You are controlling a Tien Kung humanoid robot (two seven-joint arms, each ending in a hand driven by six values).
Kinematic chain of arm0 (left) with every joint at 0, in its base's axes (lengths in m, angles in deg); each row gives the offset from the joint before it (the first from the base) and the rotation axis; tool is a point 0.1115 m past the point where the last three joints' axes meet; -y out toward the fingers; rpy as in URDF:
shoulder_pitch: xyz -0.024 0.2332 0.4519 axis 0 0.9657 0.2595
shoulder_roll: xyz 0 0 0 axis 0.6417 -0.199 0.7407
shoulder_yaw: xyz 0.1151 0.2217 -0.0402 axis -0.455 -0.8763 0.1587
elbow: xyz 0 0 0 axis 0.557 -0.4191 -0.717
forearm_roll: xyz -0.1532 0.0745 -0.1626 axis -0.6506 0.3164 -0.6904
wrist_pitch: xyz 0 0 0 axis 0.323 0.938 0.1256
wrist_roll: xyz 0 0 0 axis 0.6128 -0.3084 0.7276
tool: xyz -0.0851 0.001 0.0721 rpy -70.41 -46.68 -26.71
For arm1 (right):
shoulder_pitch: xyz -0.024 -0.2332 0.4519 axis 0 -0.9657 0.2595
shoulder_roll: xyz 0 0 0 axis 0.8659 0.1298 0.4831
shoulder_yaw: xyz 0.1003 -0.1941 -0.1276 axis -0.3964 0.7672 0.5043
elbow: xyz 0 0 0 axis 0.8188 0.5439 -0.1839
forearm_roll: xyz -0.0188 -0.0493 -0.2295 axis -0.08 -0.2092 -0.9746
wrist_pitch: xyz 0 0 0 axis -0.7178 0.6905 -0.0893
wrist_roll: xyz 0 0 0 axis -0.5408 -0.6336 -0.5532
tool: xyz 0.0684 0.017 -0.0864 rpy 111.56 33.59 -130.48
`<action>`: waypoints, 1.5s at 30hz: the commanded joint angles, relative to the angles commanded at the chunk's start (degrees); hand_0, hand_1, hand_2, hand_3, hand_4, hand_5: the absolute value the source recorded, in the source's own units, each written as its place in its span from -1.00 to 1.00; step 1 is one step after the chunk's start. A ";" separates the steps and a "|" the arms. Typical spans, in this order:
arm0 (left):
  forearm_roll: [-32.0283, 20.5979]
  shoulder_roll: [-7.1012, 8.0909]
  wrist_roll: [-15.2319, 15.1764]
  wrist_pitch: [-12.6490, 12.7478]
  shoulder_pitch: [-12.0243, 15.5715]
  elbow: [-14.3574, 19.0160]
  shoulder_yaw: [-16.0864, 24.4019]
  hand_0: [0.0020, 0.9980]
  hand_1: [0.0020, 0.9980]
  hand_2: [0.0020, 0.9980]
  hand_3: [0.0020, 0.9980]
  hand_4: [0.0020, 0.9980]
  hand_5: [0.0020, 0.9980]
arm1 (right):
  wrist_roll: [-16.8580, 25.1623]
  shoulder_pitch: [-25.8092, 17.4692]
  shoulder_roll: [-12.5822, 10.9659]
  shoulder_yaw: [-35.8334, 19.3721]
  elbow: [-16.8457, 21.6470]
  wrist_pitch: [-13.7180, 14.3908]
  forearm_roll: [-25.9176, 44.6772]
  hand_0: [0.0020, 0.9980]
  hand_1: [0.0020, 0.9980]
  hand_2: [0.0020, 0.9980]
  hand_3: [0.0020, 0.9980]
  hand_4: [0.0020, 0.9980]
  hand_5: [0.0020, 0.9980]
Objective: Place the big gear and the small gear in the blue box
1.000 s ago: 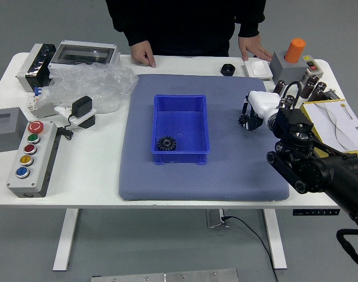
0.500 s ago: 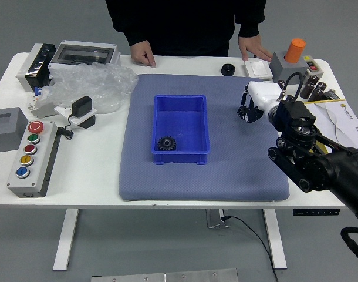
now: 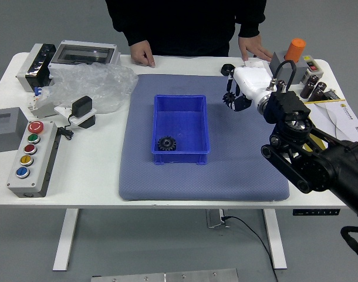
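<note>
My right hand [image 3: 240, 94], white-backed with black fingers, is above the mat to the right of the blue box [image 3: 206, 132]. Its fingers are closed on a dark toothed gear [image 3: 228, 98], visible at the fingertips; its size is hard to judge. Another black gear [image 3: 166, 143] lies inside the box at its near left corner. My left hand is out of view.
A grey-blue mat [image 3: 149, 185] lies under the box. Beyond the right hand is a round black object [image 3: 227, 69]. A person's two hands [image 3: 142, 53] rest at the far edge. Plastic wrap [image 3: 97, 85] and a button panel [image 3: 35, 158] stand left, a clipboard [image 3: 342, 126] right.
My right hand has risen and moved left and toward the far side, carrying the gear with it. The box, the gear inside and the person's hands stay in place.
</note>
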 joint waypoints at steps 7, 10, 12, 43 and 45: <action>0.15 0.01 -0.02 -0.01 0.06 0.00 0.10 0.70 0.64 0.65 0.72 0.48 -0.41 | -1.07 -0.06 2.14 1.74 4.95 -0.46 -0.26 -0.12 -0.26 -0.25 -0.19 0.47 -0.91; 0.26 -0.03 -0.02 -0.02 0.10 0.00 0.16 0.70 0.64 0.65 0.72 0.48 -0.41 | -1.25 -0.31 3.32 2.43 6.17 -0.45 -0.18 -0.12 -0.26 -0.25 -0.19 0.47 -0.91; 0.33 -0.05 -0.03 -0.03 0.11 0.00 0.20 0.70 0.64 0.65 0.72 0.48 -0.41 | -1.33 -0.50 4.06 2.91 6.65 -0.45 0.01 -0.11 -0.26 -0.24 -0.18 0.48 -0.91; 0.58 0.04 0.05 -0.07 0.39 0.00 0.28 0.70 0.64 0.65 0.72 0.47 -0.41 | -4.49 -1.42 4.76 0.32 9.20 -8.93 4.25 0.16 -0.05 0.17 0.31 0.61 -0.05; 0.44 0.09 0.03 -0.05 0.43 0.00 0.20 0.70 0.64 0.65 0.72 0.47 -0.41 | -4.55 -1.72 3.83 -1.06 10.16 -8.90 4.38 0.16 -0.05 0.17 0.31 0.61 -0.05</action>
